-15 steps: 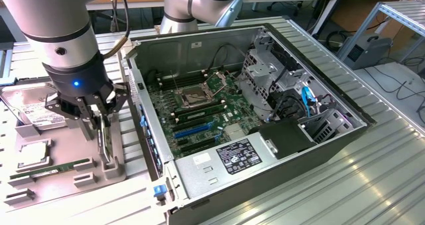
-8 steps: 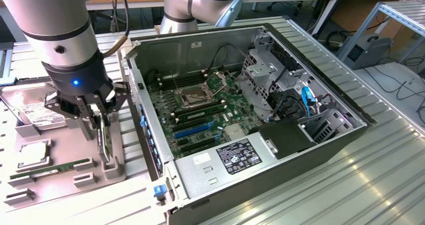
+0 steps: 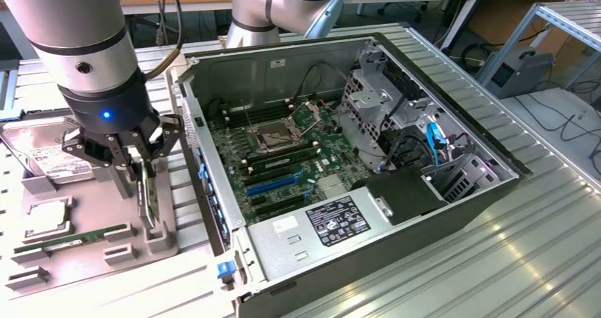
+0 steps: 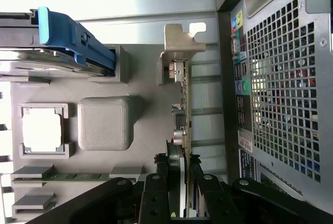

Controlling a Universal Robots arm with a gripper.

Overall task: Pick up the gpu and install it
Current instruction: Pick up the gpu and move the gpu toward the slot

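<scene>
**Pincer being clamped on the gpu at the parts tray**

Both faces of the card are being pressed by the dark fingers, so the gpu is being gripped by its upper edge, near one end. The card is being held upright on its long edge, with its silver bracket at the end away from the fingers. Whether it is being lifted clear of its slot cannot be told. In the exterior view it is being seen at the side of the grey tray nearest the computer case, just beside the case's perforated rear wall. Further across the tray, a ram stick, a processor and a hard drive are being carried in their own holders, all apart from the card. Toward the exterior view's right, the open case is being shown lying on its side on the ribbed metal bench, with the green motherboard being exposed inside.
</scene>
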